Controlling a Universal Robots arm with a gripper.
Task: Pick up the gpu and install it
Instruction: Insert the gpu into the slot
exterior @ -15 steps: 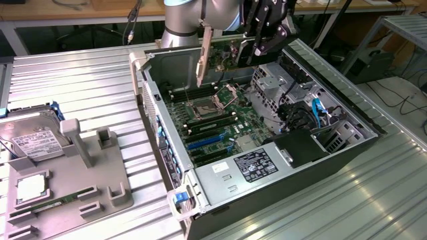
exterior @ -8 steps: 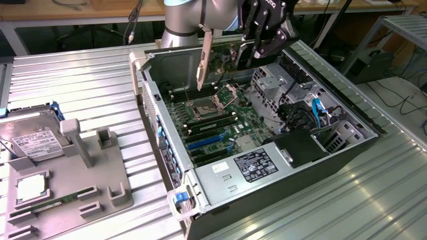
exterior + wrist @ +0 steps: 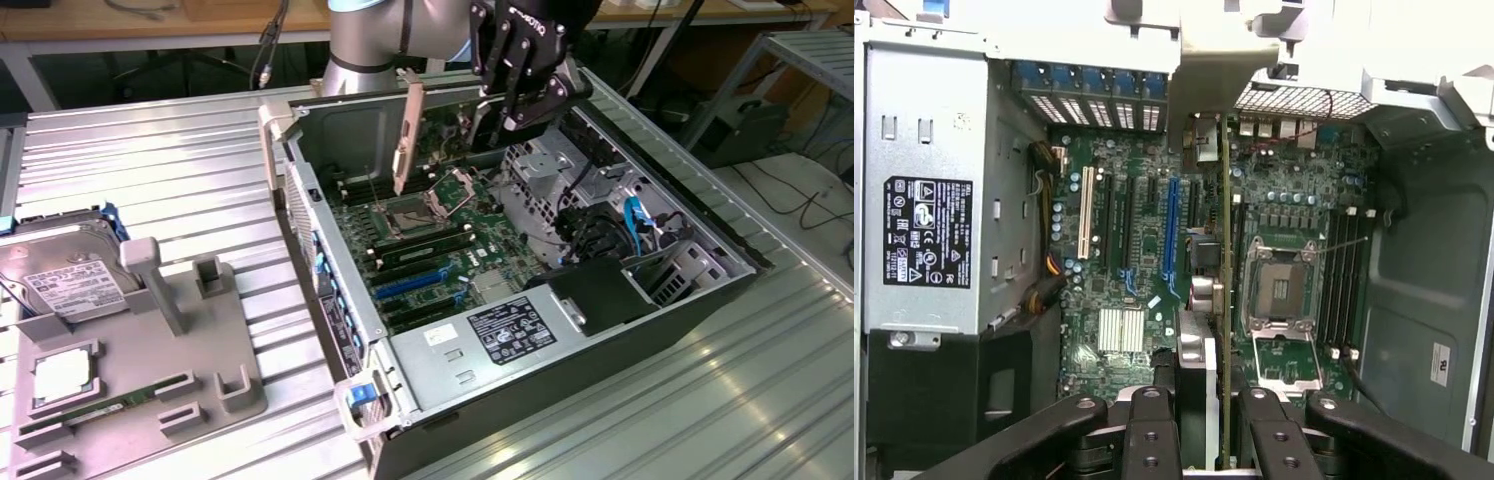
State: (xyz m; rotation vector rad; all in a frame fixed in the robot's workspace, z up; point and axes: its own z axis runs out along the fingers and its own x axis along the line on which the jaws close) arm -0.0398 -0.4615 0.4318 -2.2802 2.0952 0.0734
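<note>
In the exterior view my gripper (image 3: 515, 118) is shut on the gpu (image 3: 408, 125), holding it on edge above the open computer case (image 3: 667, 210). Its tan end bracket points down toward the motherboard (image 3: 427, 260). In the wrist view the gpu (image 3: 1225, 250) shows as a thin edge running away from my gripper (image 3: 1209, 425). One black finger (image 3: 1152, 430) sits on each side of it. The card hangs over the board between the blue slot (image 3: 1172, 230) and the processor socket (image 3: 1279, 290), clear of the board.
A grey fixture tray (image 3: 160, 370) at the exterior view's left holds a silver hard drive (image 3: 60, 275), a processor chip (image 3: 60, 375) and a green memory stick (image 3: 94, 410). Inside the case are the power supply (image 3: 514, 330) and drive cage (image 3: 674, 270). The ribbed metal table (image 3: 174, 170) surrounds the case.
</note>
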